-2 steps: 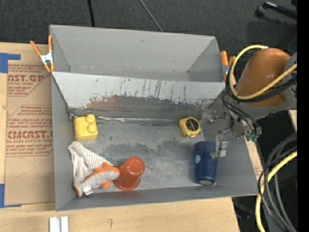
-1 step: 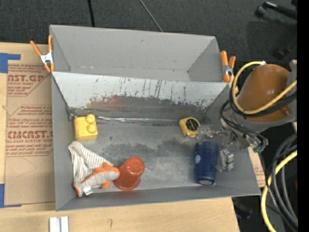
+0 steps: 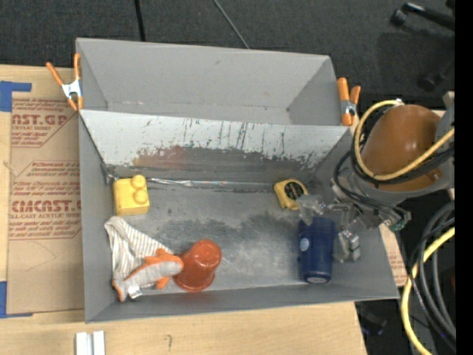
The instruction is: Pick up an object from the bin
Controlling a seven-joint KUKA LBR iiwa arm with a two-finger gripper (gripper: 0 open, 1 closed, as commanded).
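Nothing is lifted yet: the claw (image 3: pixel 334 231) sits low in the grey metal bin (image 3: pixel 222 132), just beside a dark blue cylindrical can (image 3: pixel 316 251). Its opening cannot be told.

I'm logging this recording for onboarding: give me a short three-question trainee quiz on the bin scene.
1. Multiple choice: which thing lies nearest the gripper? A striped cloth; B dark blue can; C yellow block.
2. True or false: the orange cup lies on its side near the front wall of the bin.
3. Name the small yellow thing at the foot of the rear wall, close to the gripper.
Key: 1 B; 2 true; 3 tape measure.
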